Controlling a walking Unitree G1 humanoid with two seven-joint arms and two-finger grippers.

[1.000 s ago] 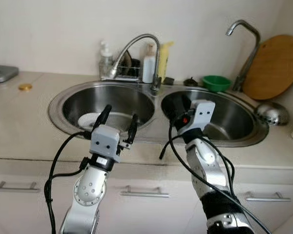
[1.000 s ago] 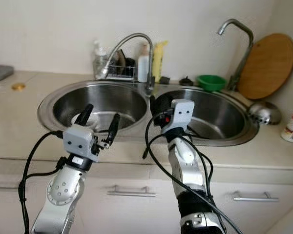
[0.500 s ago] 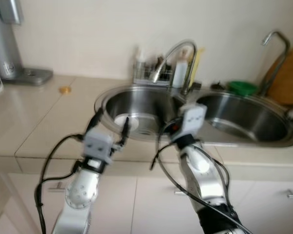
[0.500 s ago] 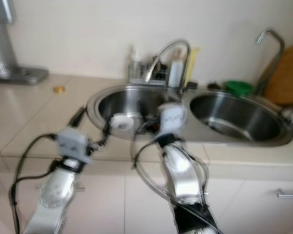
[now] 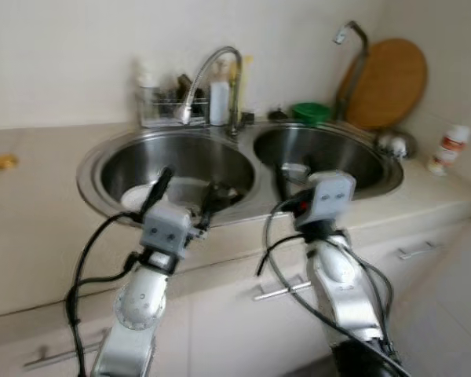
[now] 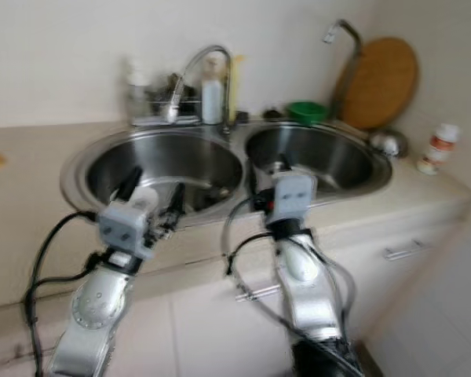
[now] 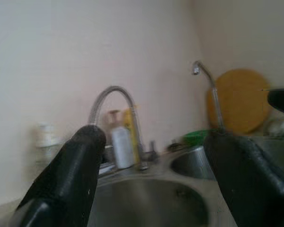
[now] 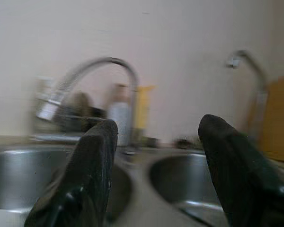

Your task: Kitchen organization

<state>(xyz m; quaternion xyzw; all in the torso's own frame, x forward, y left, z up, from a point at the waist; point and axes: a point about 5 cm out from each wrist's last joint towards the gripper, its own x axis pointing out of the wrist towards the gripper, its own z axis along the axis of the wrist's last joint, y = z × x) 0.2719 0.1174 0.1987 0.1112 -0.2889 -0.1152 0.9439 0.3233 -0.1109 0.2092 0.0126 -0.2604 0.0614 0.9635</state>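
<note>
Plate (image 5: 141,193), probably the white item, lies at 9 o'clock in the left sink (image 5: 102,161); with left gripper (image 5: 187,187) and right gripper (image 8: 156,142) both spread wide and empty, halt, then lower the left over its rim.

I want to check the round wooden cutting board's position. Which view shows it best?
The left eye view: the cutting board leans whole against the wall behind the right basin. The right eye view matches; the left wrist view shows it blurred; the right wrist view catches an edge.
</note>
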